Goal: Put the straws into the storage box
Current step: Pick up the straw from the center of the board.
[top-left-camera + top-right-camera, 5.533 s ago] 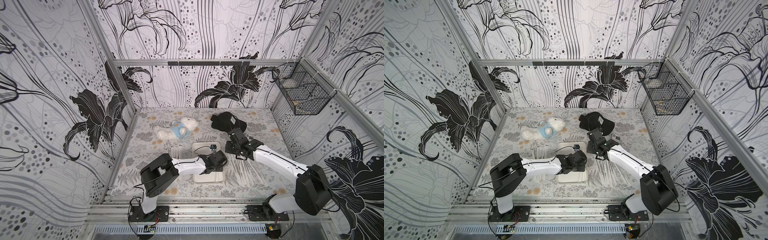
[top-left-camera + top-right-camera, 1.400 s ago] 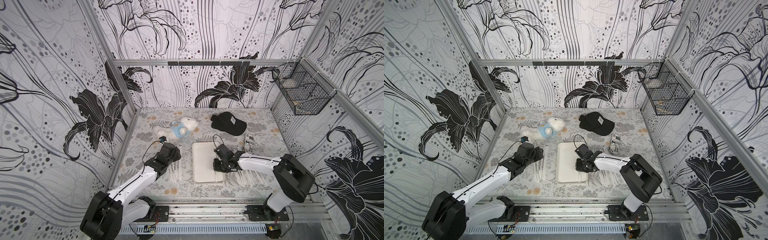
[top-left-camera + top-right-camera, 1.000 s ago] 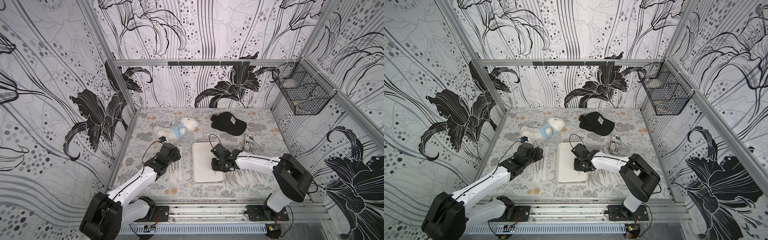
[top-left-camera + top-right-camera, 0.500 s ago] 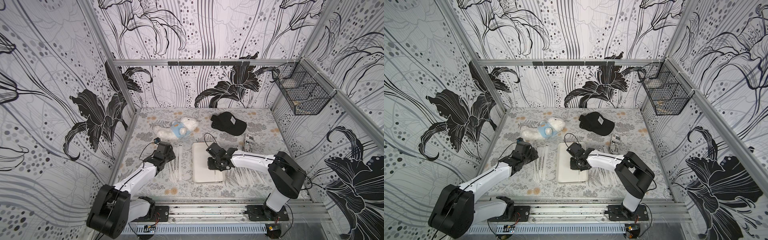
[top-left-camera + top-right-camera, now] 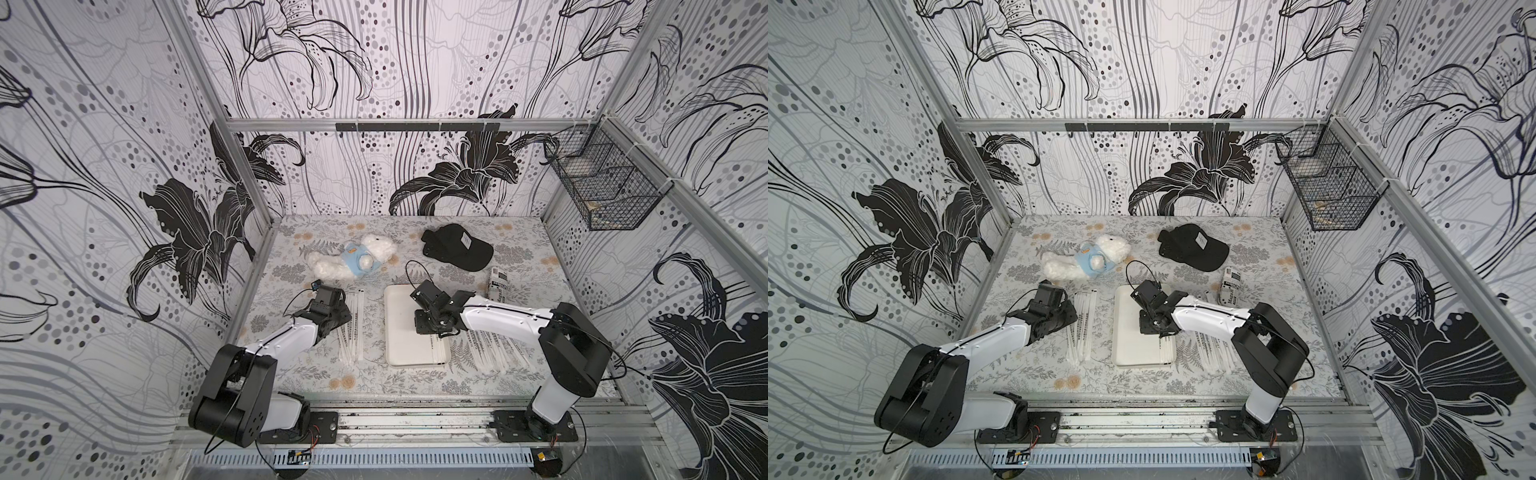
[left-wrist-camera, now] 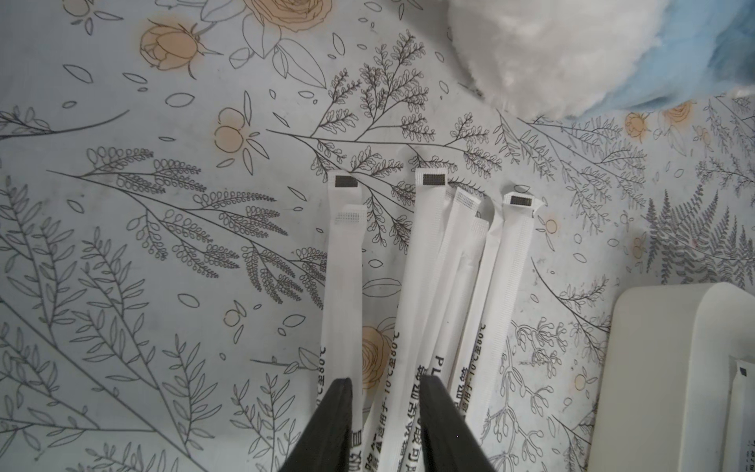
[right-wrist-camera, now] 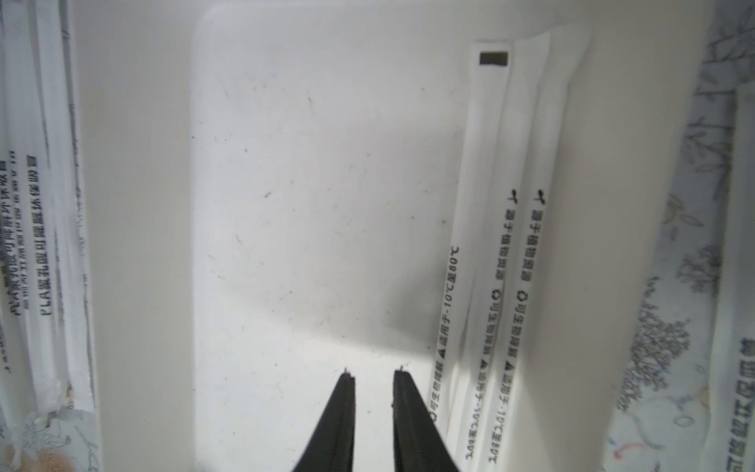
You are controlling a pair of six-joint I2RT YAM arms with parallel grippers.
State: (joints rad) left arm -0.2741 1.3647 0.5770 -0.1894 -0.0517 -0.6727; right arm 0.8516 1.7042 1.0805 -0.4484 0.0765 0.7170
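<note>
The storage box holds three straws along one wall, while loose straws lie in heaps on both sides of it. The right gripper has swung in over the box floor, fingers narrow and empty. Left of the box, the left gripper is closing astride the heap. Whether it pinches yet I cannot tell, but another load seems begun.
</note>
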